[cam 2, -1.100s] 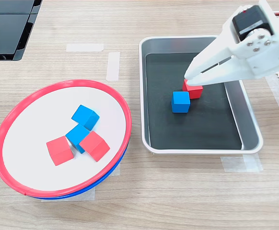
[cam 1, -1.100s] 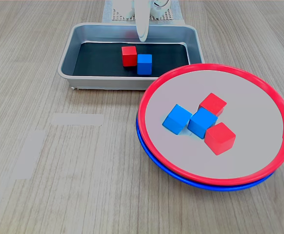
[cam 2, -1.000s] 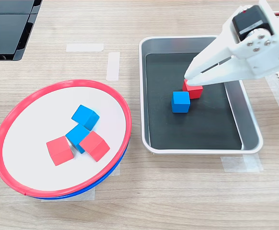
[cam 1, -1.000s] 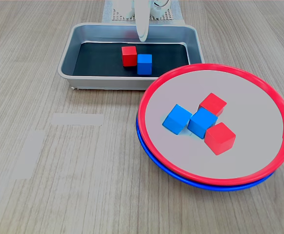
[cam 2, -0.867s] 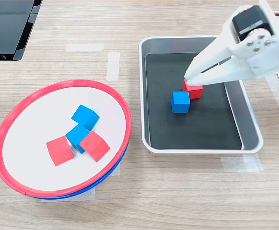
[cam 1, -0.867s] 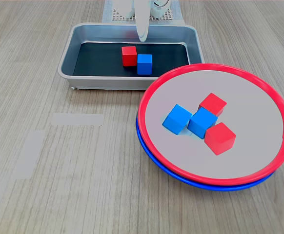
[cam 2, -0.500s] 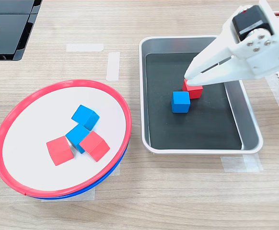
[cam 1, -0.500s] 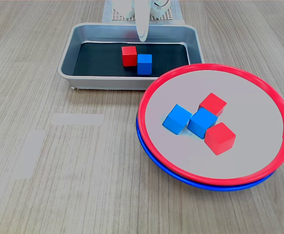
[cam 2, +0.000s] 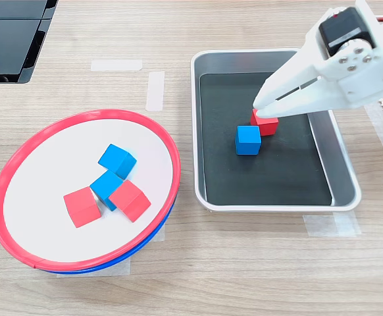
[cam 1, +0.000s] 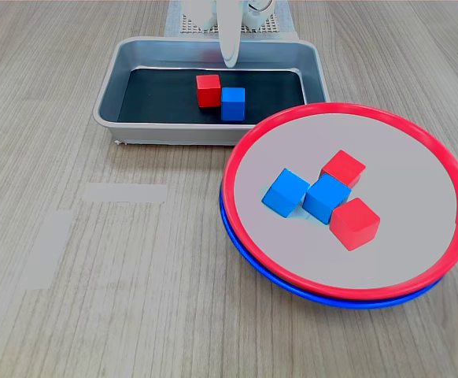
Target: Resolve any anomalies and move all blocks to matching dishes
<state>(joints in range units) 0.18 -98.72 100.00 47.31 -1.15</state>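
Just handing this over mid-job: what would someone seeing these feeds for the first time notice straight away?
The red-rimmed dish sits stacked directly on the blue-rimmed dish, whose edge barely peeks out below, and it holds a mixed cluster of two red and two blue blocks. In the grey tray, a red block and a blue block sit side by side, with the white end effector poised just above the red one.

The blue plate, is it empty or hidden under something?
Hidden: the blue-rimmed plate sits under the red-rimmed plate, only its edge showing. Whether it's empty, cannot tell.
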